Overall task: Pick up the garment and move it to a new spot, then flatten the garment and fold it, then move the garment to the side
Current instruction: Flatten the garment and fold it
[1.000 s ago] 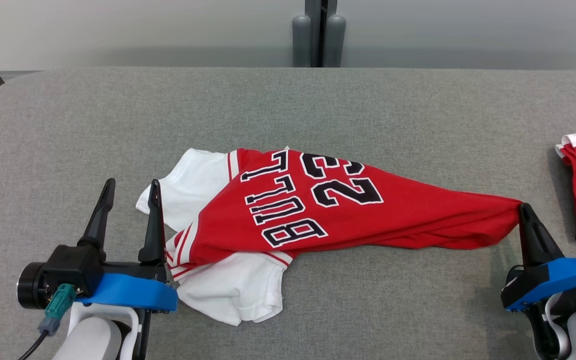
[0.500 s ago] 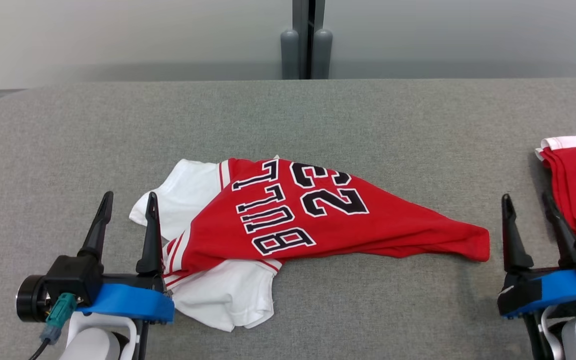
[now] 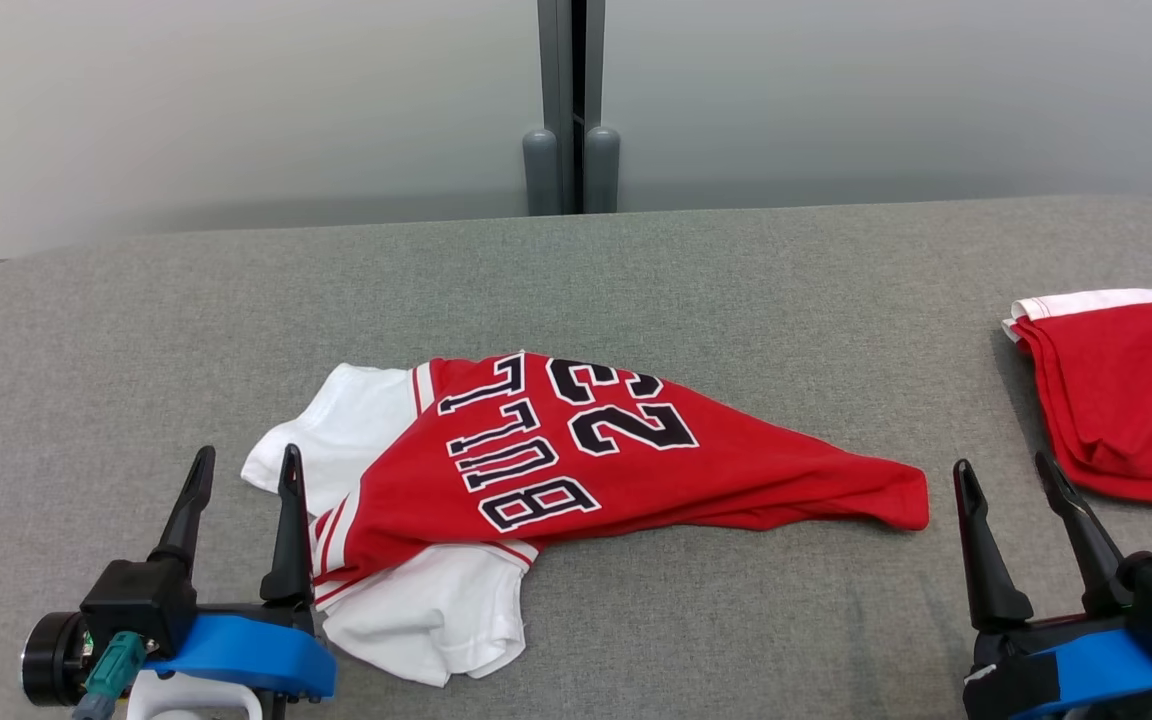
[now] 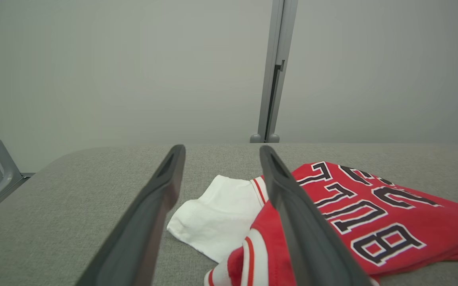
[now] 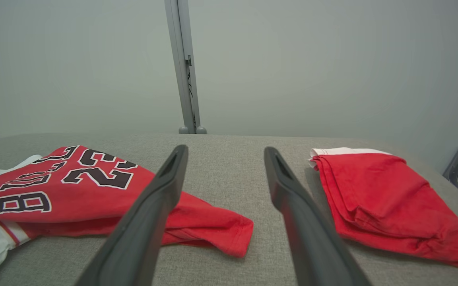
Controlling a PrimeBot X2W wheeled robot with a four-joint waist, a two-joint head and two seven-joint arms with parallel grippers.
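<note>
Head camera looks down; low wrist cameras (forward-facing) share the jersey [image 3: 736,470].

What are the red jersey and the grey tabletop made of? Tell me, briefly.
Jersey: soft knit fabric, perhaps cotton or polyester, matte; it creases and lies limp. Tabletop: grey textile covering, woven or felt-like, matte; a fine flecked weave shows. Exact fibres cannot be told.
</note>
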